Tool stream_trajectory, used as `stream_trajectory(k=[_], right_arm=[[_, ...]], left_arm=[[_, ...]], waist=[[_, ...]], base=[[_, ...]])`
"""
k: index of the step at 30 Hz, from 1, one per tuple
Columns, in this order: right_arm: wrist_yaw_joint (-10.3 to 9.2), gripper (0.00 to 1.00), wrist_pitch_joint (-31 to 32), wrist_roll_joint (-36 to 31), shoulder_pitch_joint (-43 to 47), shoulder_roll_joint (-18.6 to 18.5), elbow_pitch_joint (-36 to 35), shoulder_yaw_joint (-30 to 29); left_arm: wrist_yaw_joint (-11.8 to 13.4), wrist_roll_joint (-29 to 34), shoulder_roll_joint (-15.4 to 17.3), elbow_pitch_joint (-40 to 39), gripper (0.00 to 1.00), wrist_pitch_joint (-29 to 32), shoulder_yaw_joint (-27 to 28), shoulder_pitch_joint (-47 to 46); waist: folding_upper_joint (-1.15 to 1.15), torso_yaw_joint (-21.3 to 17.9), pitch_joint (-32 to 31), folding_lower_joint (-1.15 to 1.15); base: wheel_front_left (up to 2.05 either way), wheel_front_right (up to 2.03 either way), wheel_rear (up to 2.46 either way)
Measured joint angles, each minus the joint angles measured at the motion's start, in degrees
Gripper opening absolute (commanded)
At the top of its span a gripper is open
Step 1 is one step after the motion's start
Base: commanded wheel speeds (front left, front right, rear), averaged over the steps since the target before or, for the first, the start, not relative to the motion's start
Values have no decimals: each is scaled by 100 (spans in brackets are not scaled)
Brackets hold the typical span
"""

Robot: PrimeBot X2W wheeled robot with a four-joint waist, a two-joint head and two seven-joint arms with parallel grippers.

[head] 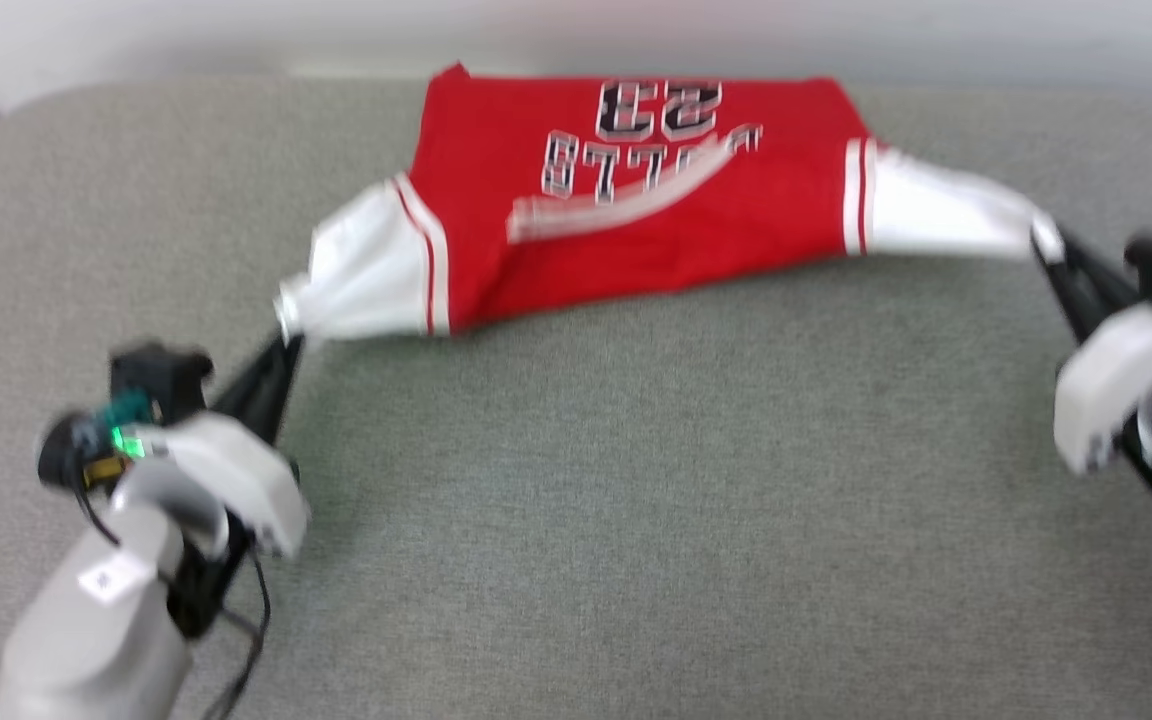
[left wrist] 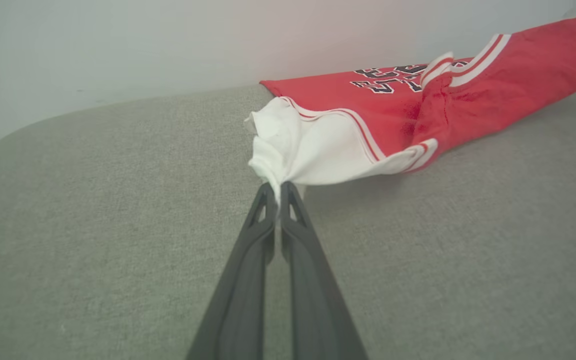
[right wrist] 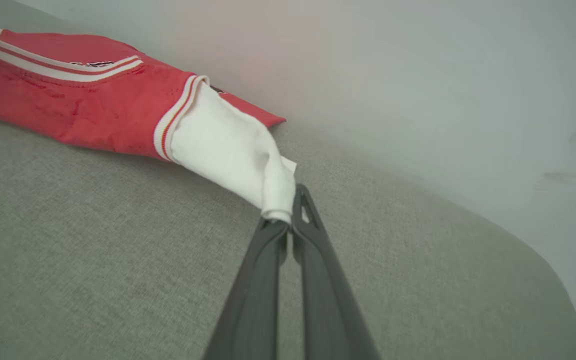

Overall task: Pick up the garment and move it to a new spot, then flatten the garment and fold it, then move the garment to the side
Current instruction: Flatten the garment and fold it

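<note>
Both grippers, left [head: 288, 345] and right [head: 1048, 248], clamp the shirt [head: 636, 190] by its sleeves; flattening underway, folding pending.

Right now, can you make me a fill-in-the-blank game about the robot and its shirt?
1. The body of the shirt is ____.
2. Its sleeves are ____.
3. The number printed on it is ____.
4. The left tool and the right tool each pinch one ____.

Missing words: red; white; 23; sleeve.
</note>
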Motion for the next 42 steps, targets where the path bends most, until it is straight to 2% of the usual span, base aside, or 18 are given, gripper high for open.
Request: stream_trajectory(k=[5, 11, 17, 27, 33, 39, 40, 41, 42], right_arm=[[1, 0, 187, 347, 1146, -393, -475, -70], [2, 0, 413, 737, 2207, -652, -881, -240], [2, 0, 749, 1236, 2983, -854, -1287, -393], [2, 0, 1666, 1784, 4140, -1284, -2091, -563], [1, 0, 2321, 2094, 4726, -1352, -2325, -840], [1, 0, 2517, 2090, 5019, -1323, -2518, -1124], [1, 20, 2566, 2100, 5019, -1290, -2546, -1183], [0, 100, 2593, 2108, 5018, -1258, -2575, -1237], [0, 100, 2635, 2108, 5014, -1240, -2622, -1285]], left_arm=[[113, -145, 158, -416, 0, 298, -96, 919], [322, -359, 412, -909, 0, 583, -93, 1808], [506, -565, 677, -1428, 0, 832, -70, 2592], [757, -792, 1114, -2368, 0, 1078, -41, 3703], [903, -834, 1204, -2945, 0, 1273, -181, 4140], [959, -794, 1201, -3152, 0, 1344, -252, 4168], [967, -791, 1198, -3174, 0, 1345, -260, 4163], [968, -784, 1193, -3200, 0, 1345, -269, 4159], [968, -775, 1191, -3231, 0, 1345, -281, 4152]], waist=[[0, -25, -406, 0], [0, -61, -778, 0], [0, -133, -1108, 0], [0, -190, -1428, 0], [0, -175, -1446, 1], [0, -94, -1374, 2], [0, -84, -1355, 2], [0, -75, -1334, 2], [0, -64, -1312, 2]], base=[[0, 0, 0], [0, 0, 0], [0, 0, 0], [0, 0, 0], [0, 0, 0], [0, 0, 0], [0, 0, 0], [0, 0, 0], [0, 0, 0]])
